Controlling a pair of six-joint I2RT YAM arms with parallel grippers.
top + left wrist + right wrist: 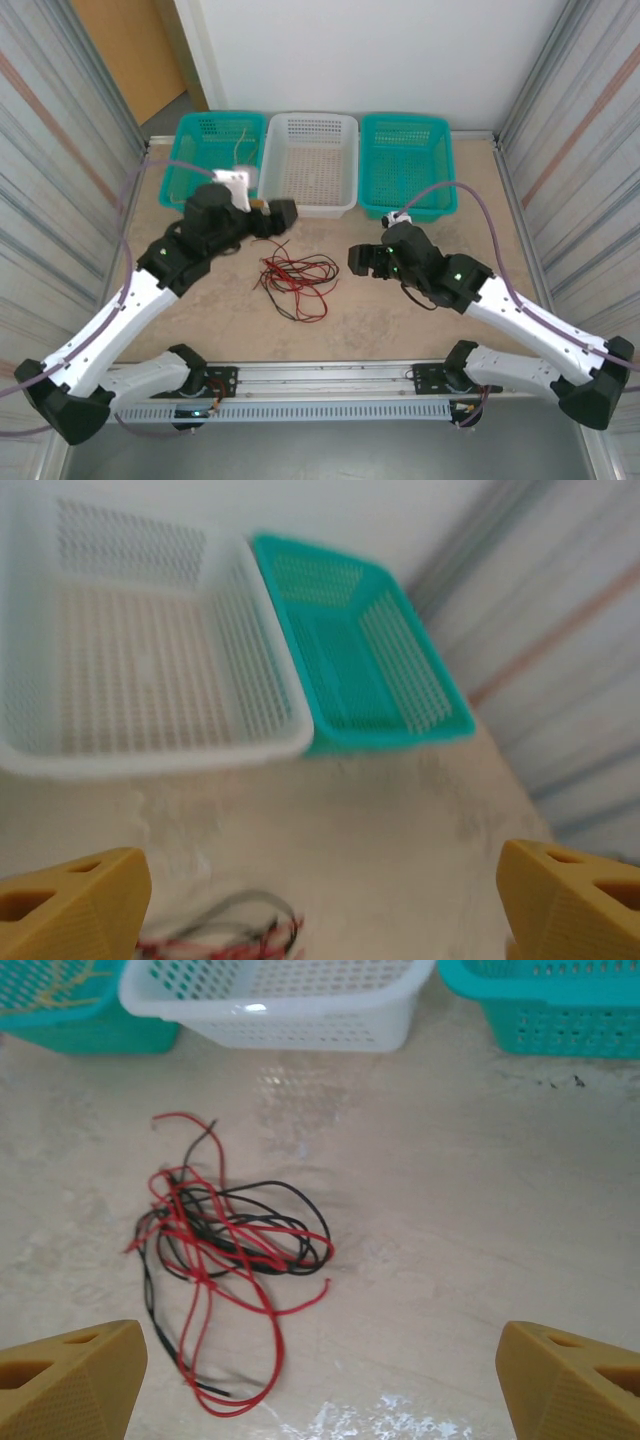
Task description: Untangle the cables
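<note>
Though still tangled, red-and-black cables lie on table between both arms, near white basket. Left gripper spread wide, pinching nothing. Right gripper likewise spread, empty. Tan strands in left teal basket.

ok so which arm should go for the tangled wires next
Right, probably: the right claw, open, faces the red and black wires, all in its camera's view. The left claw points toward the baskets, past the wires.
</note>
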